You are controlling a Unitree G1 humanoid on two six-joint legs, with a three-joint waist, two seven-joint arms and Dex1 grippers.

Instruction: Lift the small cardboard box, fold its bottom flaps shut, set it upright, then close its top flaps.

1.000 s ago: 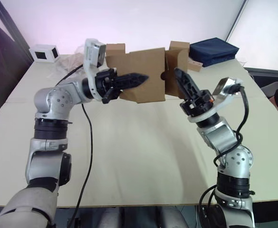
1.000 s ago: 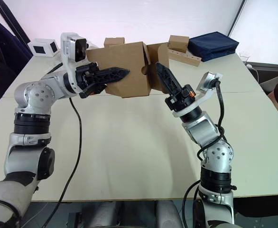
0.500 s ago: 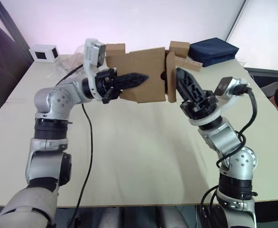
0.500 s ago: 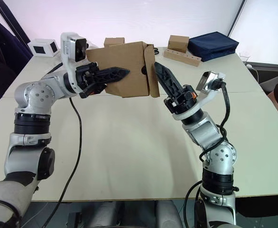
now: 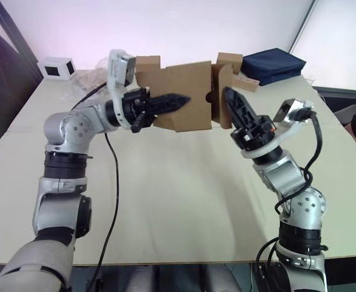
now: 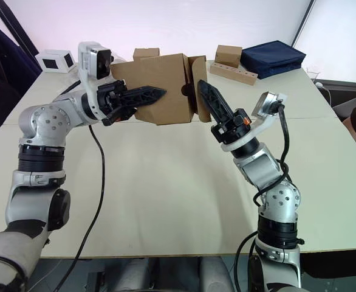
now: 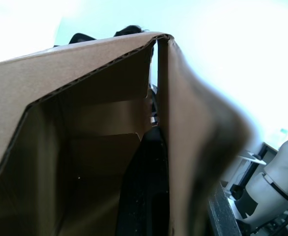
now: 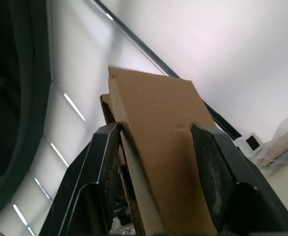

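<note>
While left claw [image 5: 181, 99] clamps box [image 5: 187, 91], right claw [image 5: 229, 100] raised

Head stereo pair fwd/down over table [image 5: 166, 201]; wrist cams v. close on box [image 5: 187, 94].

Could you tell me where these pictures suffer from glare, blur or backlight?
Left eye view: the pale wall behind the table is washed out, while the small cardboard box is evenly lit. Left wrist view: the background is blown out to white, and the box wall nearest the lens smears out of focus. Right wrist view: a bright backdrop leaves the right gripper's fingers as dark shapes around a flap.
</note>
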